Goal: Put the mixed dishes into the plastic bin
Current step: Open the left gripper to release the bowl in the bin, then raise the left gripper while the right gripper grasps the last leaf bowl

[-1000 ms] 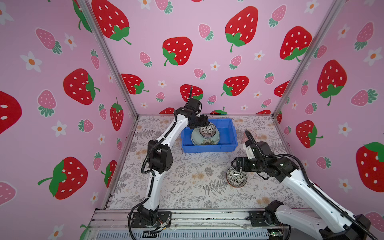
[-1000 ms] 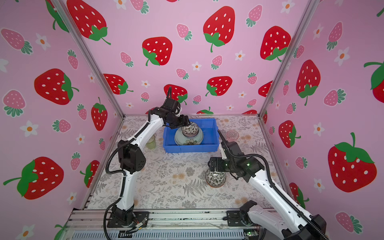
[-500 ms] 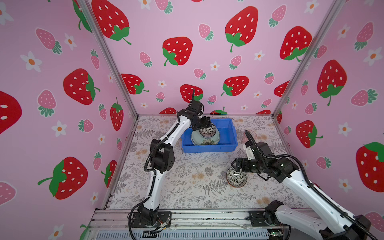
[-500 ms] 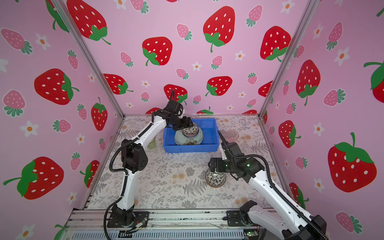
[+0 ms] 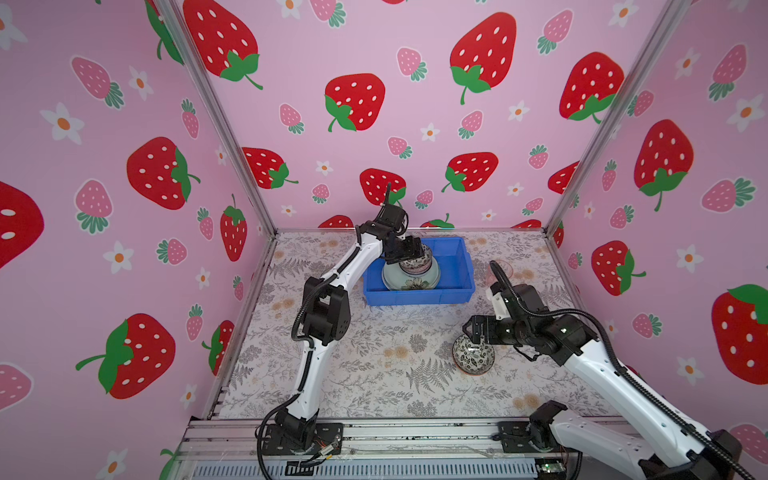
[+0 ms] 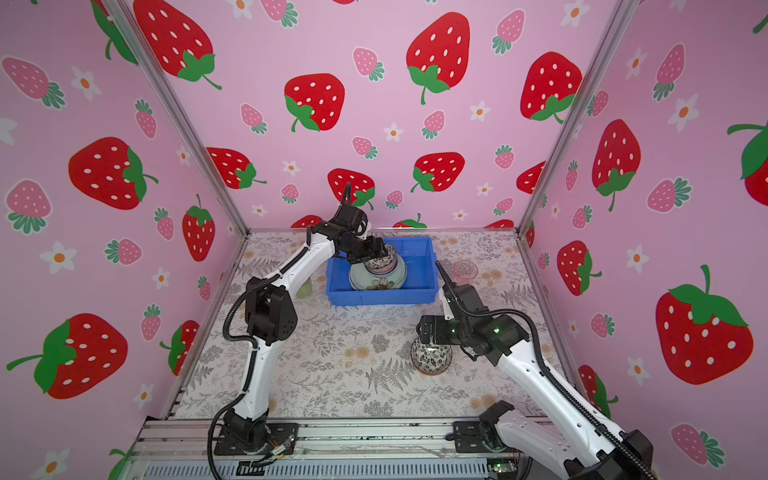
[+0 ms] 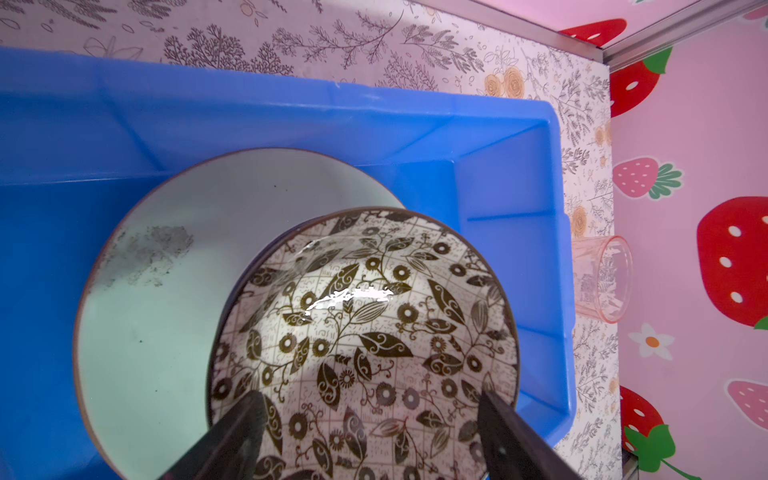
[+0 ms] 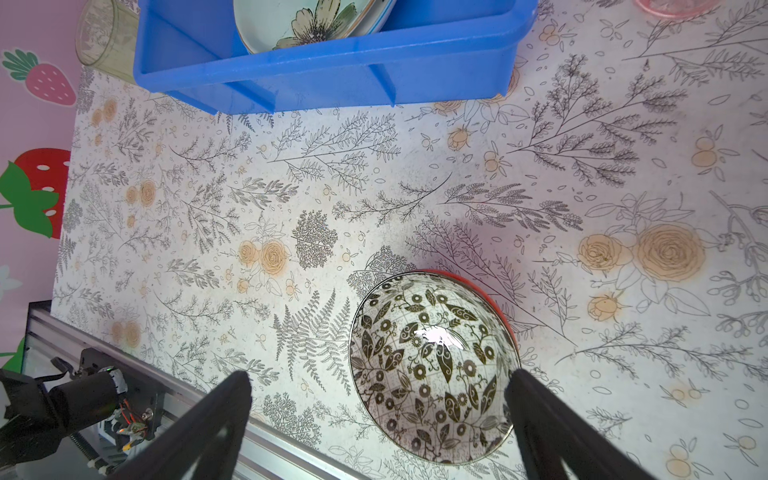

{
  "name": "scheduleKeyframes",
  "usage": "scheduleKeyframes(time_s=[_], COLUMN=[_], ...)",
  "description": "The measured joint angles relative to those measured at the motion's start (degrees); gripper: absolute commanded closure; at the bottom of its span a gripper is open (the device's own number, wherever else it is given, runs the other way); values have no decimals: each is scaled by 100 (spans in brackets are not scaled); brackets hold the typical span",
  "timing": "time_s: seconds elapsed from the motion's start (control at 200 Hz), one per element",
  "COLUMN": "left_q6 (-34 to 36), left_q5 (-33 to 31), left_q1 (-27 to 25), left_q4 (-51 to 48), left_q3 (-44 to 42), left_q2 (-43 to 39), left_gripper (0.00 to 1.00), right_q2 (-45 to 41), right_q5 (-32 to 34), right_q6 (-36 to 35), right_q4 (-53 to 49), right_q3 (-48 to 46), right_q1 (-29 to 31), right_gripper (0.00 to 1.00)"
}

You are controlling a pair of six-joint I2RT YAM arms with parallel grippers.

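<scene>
Left hand (image 7: 370, 401), jaws apart, hangs over a black-and-white floral ceramic bowl (image 7: 365, 316) already inside the bright blue plastic bin (image 5: 419, 296), far centre. Right hand (image 8: 380, 376), wide open above a matching bowl (image 5: 473, 354) on the near-right bench (image 5: 374, 353), should next descend and pinch its rim.

The blue bin (image 7: 498, 137) is showing smooth, faintly shiny moulded plastic. The black-and-white bowl (image 7: 365, 332) inside it is gleaming with a glossy glaze, while the pale green plate (image 7: 166, 332) is looking duller, with a scuffed grey patch. The pink tumbler (image 7: 602, 278) is looking clear and glassy. The bench (image 8: 374, 187) covering is lying matt.
</scene>
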Motion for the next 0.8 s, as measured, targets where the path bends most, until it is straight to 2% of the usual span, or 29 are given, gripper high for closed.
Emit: scheduleKeyframes(time_s=[0.225, 0.535, 0.795], left_q6=[7, 306, 929], left_q5=[-7, -179, -573], left_q1=[0, 0, 11], left_q4=[-22, -387, -638], left_q3=[-13, -223, -1934], left_q2=[-203, -1185, -2520], left_gripper=[17, 15, 14], right_q2=[0, 22, -131], right_q5=[330, 713, 608], right_q6=[39, 66, 17], right_q4=[-155, -713, -835], right_q3=[0, 13, -396], right_q1=[-31, -271, -546], right_gripper=[1, 0, 19])
